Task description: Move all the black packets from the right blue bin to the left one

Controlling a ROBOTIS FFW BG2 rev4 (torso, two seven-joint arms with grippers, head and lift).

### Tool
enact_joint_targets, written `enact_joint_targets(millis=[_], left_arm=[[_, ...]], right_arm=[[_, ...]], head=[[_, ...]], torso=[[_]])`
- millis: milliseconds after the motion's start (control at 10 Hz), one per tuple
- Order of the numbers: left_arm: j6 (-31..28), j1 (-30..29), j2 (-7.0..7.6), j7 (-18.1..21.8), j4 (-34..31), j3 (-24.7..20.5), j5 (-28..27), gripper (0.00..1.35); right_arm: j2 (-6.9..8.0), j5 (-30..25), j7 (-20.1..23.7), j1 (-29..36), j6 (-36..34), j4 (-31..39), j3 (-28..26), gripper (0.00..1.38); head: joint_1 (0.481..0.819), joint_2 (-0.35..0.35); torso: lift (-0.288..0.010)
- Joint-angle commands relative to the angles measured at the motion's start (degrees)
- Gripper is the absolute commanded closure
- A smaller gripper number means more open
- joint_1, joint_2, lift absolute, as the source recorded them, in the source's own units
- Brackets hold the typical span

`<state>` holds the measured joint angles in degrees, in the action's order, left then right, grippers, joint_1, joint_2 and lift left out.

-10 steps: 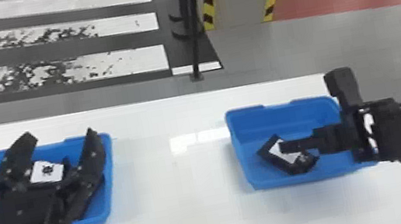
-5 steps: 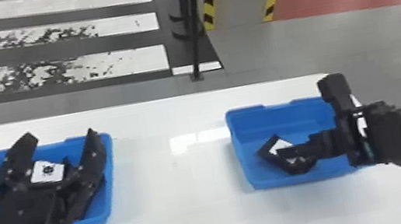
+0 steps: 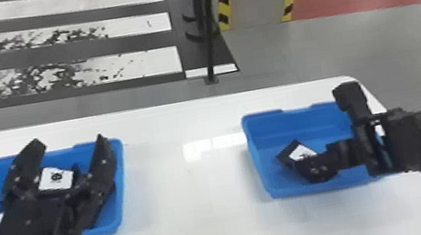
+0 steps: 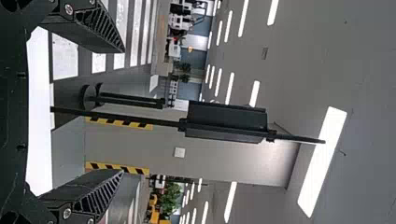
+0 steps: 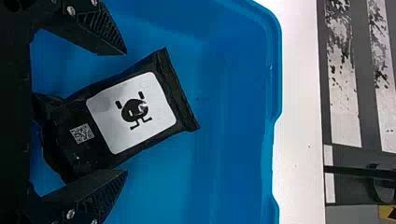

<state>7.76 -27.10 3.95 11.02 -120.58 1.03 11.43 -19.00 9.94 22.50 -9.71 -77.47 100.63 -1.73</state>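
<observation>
Below the left hand (image 3: 69,142) and the right hand (image 3: 324,130) spreads the white counter (image 3: 194,196). Under the left hand sits the left bin (image 3: 119,168); under the right hand, well apart from it, the right bin (image 3: 253,149). Both hands are wide, their fingers well apart. One black packet (image 5: 107,156) lies in the right bin, label up, seen between the right hand's fingers; whether they touch it, I cannot tell. Another packet (image 3: 76,171) shows between the left hand's fingers, in the left bin. On the right hand's packet, a white label (image 5: 156,100) bears a dark figure; nearer that hand's base is a small square code (image 5: 82,133).
</observation>
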Motion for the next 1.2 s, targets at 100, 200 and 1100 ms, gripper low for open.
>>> enact_joint_targets(millis=[100,200,1100], left_arm=[[0.54,-0.04,-0.09,0.06,0.56,-0.11,0.56,0.12],[0.96,-0.04,-0.09,-0.03,0.84,-0.11,0.68,0.12],[6.30,-0.04,-0.44,-0.29,2.24,-0.34,2.51,0.12]], right_arm=[[-0.33,-0.69,0.00,-2.24,-1.98,-2.26,2.08,0.75],[-0.42,0.45,0.00,-2.38,-1.84,-3.25,2.42,0.94],[1.25,4.45,-2.72,8.73,8.00,13.06,-4.89,1.20]], head=[[0.695,-0.124],[0.695,-0.123],[0.695,-0.102]], torso=[[-0.140],[-0.140],[-0.140]])
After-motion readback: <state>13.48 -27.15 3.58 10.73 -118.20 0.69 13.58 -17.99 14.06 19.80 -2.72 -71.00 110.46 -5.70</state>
